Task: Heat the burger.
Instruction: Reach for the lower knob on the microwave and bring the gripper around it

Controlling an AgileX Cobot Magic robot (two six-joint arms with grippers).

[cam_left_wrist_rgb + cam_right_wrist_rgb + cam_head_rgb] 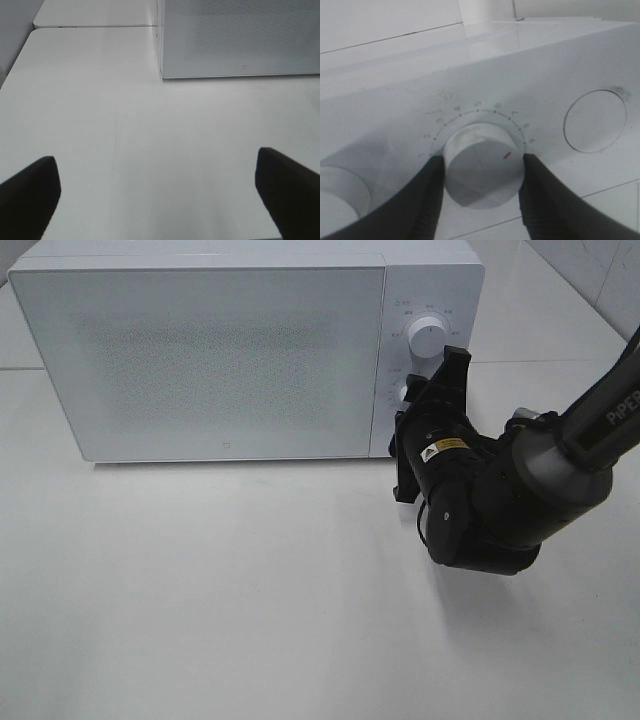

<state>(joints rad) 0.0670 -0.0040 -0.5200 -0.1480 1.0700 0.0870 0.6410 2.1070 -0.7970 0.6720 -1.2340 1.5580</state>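
- We've got the right hand closed on the microwave's numbered dial, one finger pressed to each side of it
- The dial's red mark points toward the high end of the number scale
- From above, that dial sits on the control panel just below the upper knob
- The microwave door is shut, and the oven stands on the white surface
- Our left hand hangs wide open over the surface, gripping nothing, near the microwave's front corner
- The burger shows in none of our views, so we cannot tell where it is
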